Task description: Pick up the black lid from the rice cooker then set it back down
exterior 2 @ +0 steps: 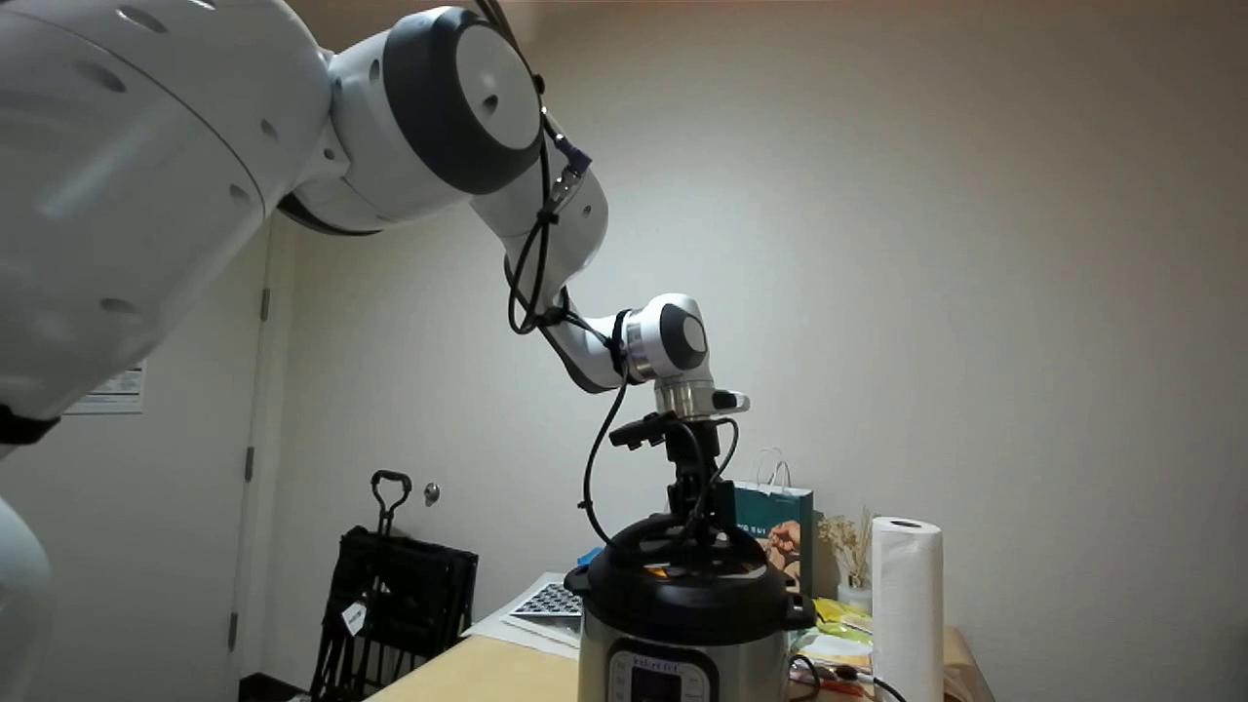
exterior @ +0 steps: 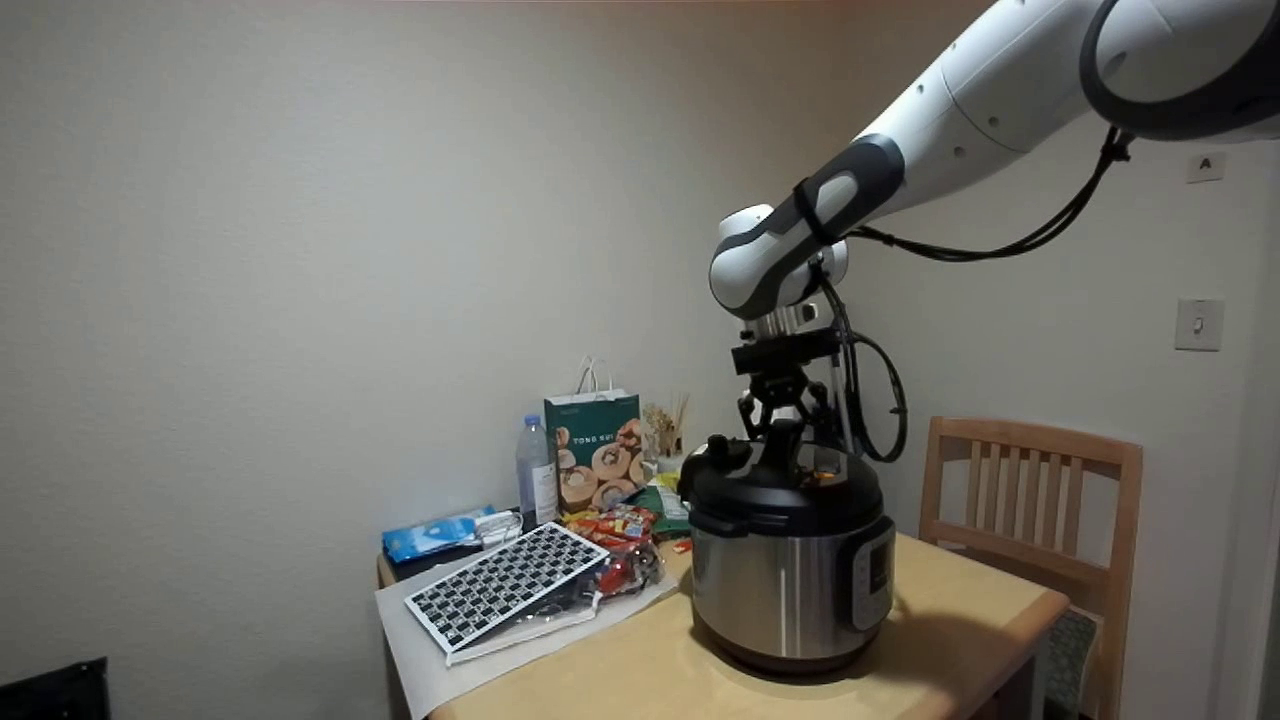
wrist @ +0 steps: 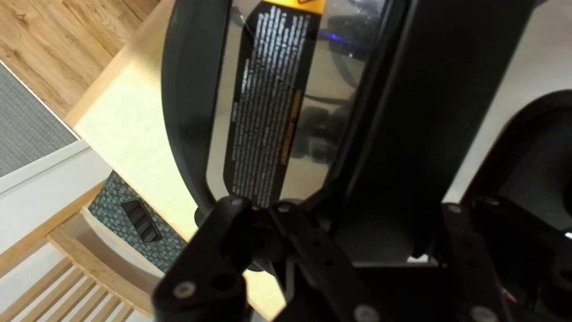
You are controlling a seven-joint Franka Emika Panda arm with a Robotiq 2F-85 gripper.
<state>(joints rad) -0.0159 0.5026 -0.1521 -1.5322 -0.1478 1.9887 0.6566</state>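
Black lid (exterior: 787, 502) sits on the Instant Pot cooker (exterior: 770, 600) in both exterior views; cooker stands upright on the wooden table (exterior: 600, 682). Robotiq gripper (exterior: 785, 418) points down at the lid's raised handle (wrist: 424, 103) — in the wrist view its fingers (wrist: 321, 255) stand apart, one to each side. Whether they grip it or merely straddle it, cannot tell. Beyond the cooker: TONG SUI paper bag (exterior: 598, 455), plastic bottle (exterior: 537, 475) just beside. Paper towel roll (exterior 2: 907, 614) stands upright near the cooker in an exterior view.

The pale tabletop (exterior: 595, 675) carries directly the cooker (exterior: 745, 600), which stands upright, and a white sheet (exterior: 425, 675), which lies flat near the cooker.
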